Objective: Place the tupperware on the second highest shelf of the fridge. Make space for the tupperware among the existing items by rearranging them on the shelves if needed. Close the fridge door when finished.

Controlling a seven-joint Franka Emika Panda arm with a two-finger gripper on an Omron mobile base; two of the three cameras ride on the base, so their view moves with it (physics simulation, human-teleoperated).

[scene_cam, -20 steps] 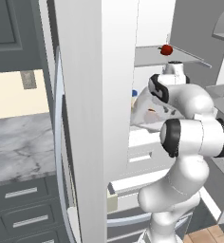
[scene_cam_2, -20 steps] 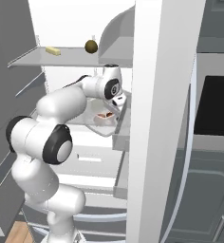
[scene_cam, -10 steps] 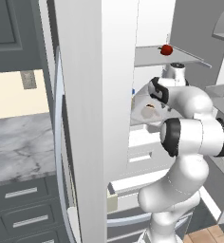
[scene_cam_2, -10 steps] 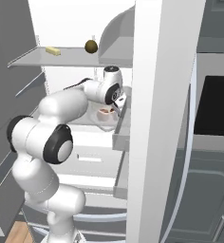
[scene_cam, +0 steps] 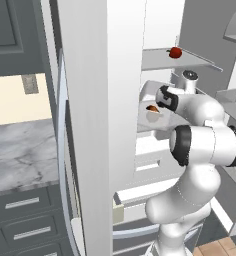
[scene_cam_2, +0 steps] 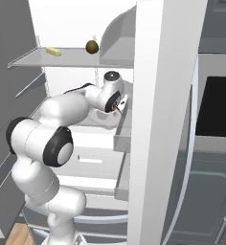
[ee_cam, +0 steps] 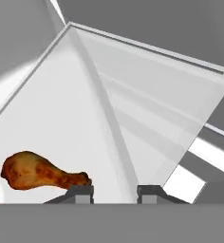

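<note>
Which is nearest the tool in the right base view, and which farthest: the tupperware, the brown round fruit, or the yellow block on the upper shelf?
1. The tupperware, right at the tool, on the shelf just below it.
2. The brown round fruit, on the shelf above, slightly left.
3. The yellow block, same upper shelf, farther left.

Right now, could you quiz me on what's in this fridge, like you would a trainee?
1. True or false: the red fruit sits on a shelf above the gripper.
2. In the hand view, which food lies beside the gripper's fingertips? A) drumstick B) cheese C) can
3. In the right base view, what round thing sits on the upper shelf?

Key: 1 true; 2 A; 3 a brown fruit.
</note>
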